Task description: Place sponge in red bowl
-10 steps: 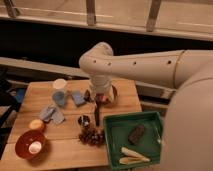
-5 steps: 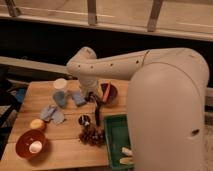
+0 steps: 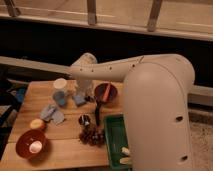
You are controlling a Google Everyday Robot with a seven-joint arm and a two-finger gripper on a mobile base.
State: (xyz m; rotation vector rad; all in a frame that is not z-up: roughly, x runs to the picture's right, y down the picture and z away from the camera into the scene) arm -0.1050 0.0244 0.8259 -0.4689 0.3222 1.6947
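Note:
A red-orange bowl [image 3: 25, 145] stands at the table's front left with a white object [image 3: 36, 147] in it. A small yellow block that may be the sponge [image 3: 36, 124] lies just behind that bowl. A blue block [image 3: 80, 99] lies mid-table. My gripper [image 3: 87, 95] hangs from the white arm [image 3: 115, 70], pointing down right beside the blue block. A second, dark red bowl [image 3: 106, 92] with an orange-pink tool in it stands to the gripper's right.
On the wooden table [image 3: 65, 150] are a white cup [image 3: 60, 84], a blue cup [image 3: 60, 98], a crumpled blue cloth [image 3: 52, 114], a small dark cup [image 3: 85, 120], a dark bunch [image 3: 91, 135] and a green tray [image 3: 116, 140]. My arm's bulk fills the right side.
My arm has swung left and now covers more of the right side and the tray. The gripper has moved left from the dark red bowl toward the blue block.

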